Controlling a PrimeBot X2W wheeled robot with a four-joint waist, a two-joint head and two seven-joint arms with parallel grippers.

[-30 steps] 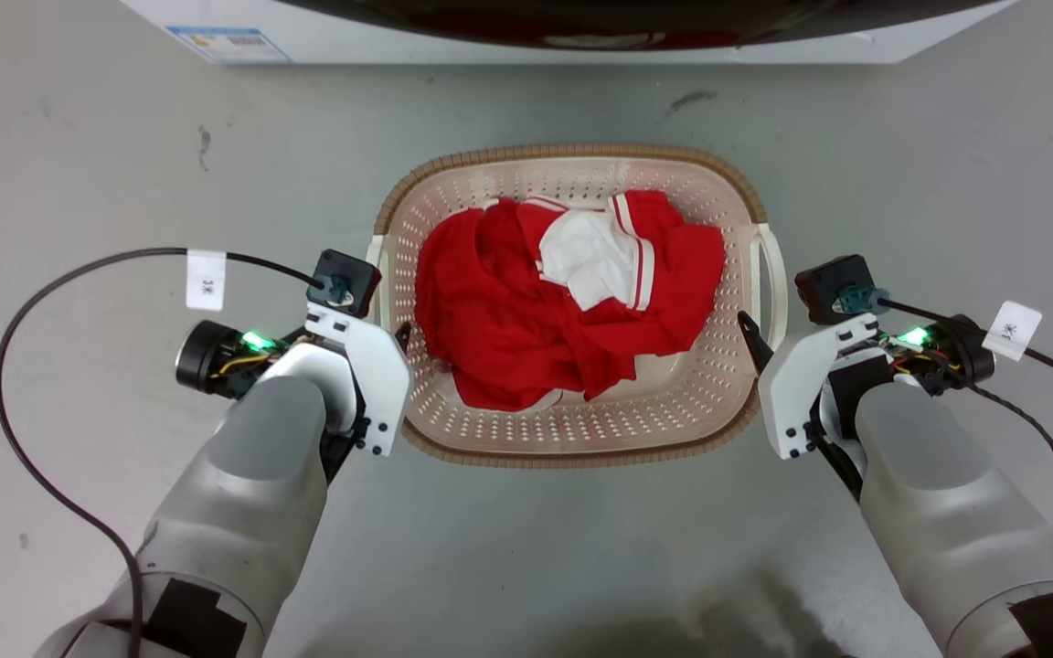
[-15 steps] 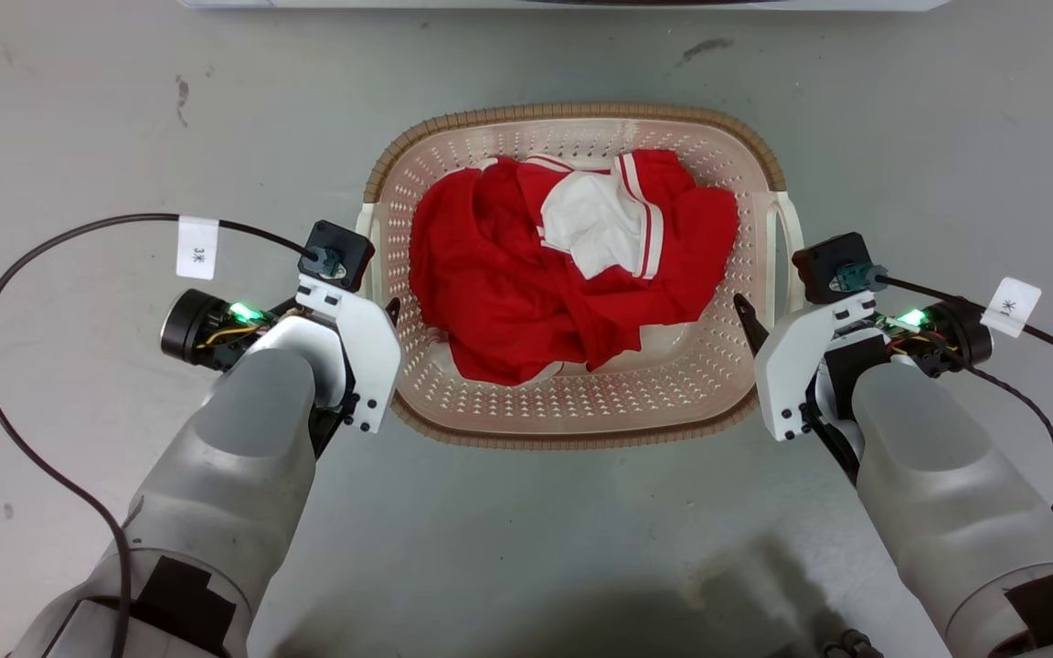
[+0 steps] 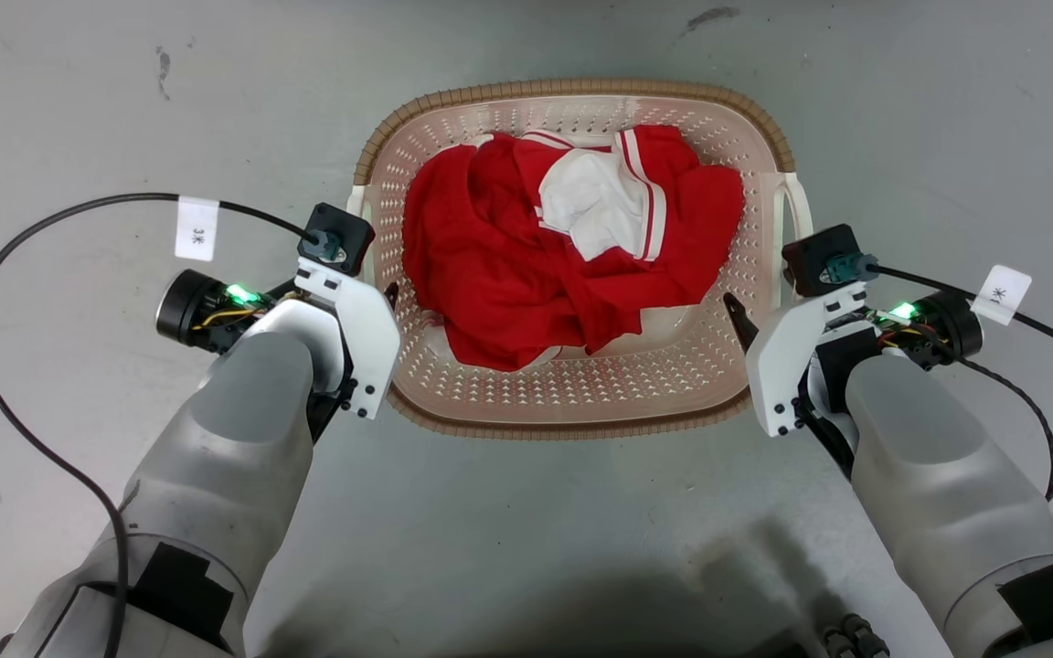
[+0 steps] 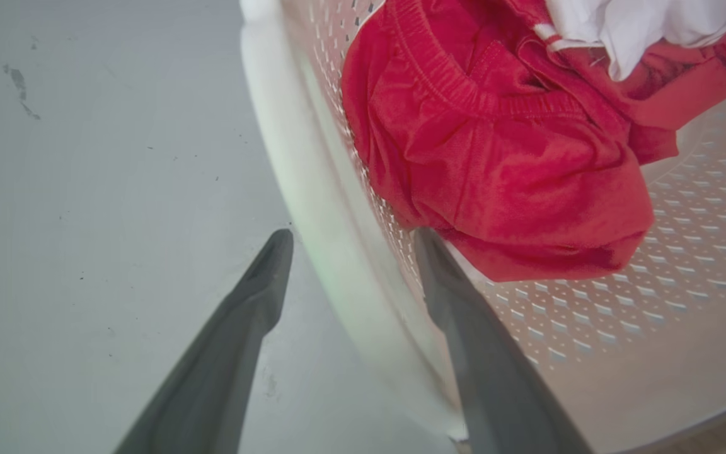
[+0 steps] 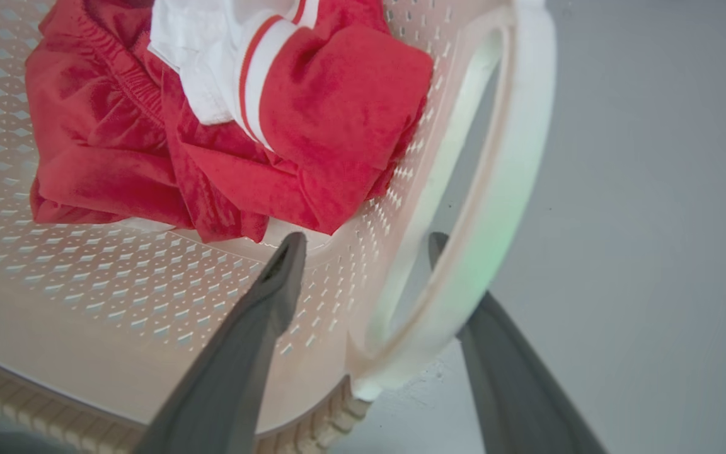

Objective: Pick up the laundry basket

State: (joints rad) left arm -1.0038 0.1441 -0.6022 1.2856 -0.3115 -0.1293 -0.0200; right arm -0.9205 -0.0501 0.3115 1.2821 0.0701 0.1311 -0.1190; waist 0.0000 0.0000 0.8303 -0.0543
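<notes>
The laundry basket [image 3: 572, 90] is cream, perforated and brown-rimmed, and it sits in the middle of the head view holding red and white clothes [image 3: 508, 274]. My left gripper [image 3: 378, 294] straddles its left white handle [image 4: 300, 176], one finger outside and one inside the wall; the left wrist view shows the same gripper [image 4: 353, 238]. My right gripper [image 3: 748, 315] straddles the right handle [image 5: 514, 157] the same way, as the right wrist view shows of that gripper [image 5: 366, 239]. Floor shows through the handle loop there.
Grey floor [image 3: 79, 110] surrounds the basket, with a dark scuff [image 3: 709, 16] at the top. Black cables with white tags [image 3: 196, 228] loop out from both wrists. A dark shadow [image 3: 581, 612] lies on the floor at the bottom.
The head view has shifted and the white washer has left the top edge. The basket looks larger and nearer, and both grippers have moved down, still open at the handles.
</notes>
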